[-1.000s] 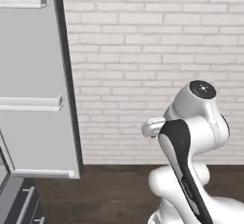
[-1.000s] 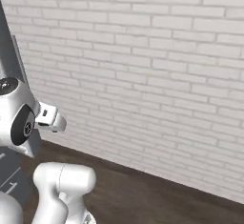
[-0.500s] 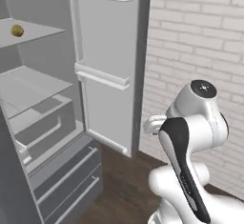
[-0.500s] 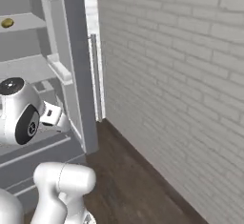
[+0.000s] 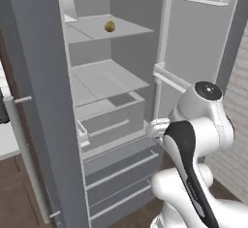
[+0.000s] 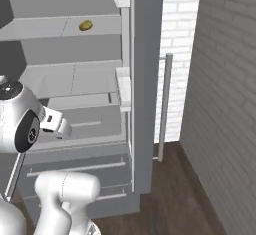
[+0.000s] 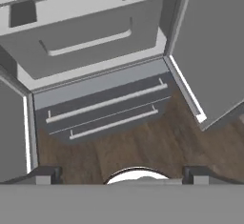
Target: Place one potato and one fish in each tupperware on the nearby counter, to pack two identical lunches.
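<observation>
step: facing the open fridge | gripper hanging open, empty | next: reaching up for potato on the top shelf

The fridge is cut off by the top and left edges of the left base view, and by the top and left edges of the right base view. Its open door runs out at the 1 o'clock corner of the left base view. The small yellowish item on the upper shelf is too small to identify. The interior of the pulled-out drawer is cropped by the top edge of the hand view. The gripper tips are cut by the band at 6 o'clock. The arm's body hides part of the lower drawers.
</observation>
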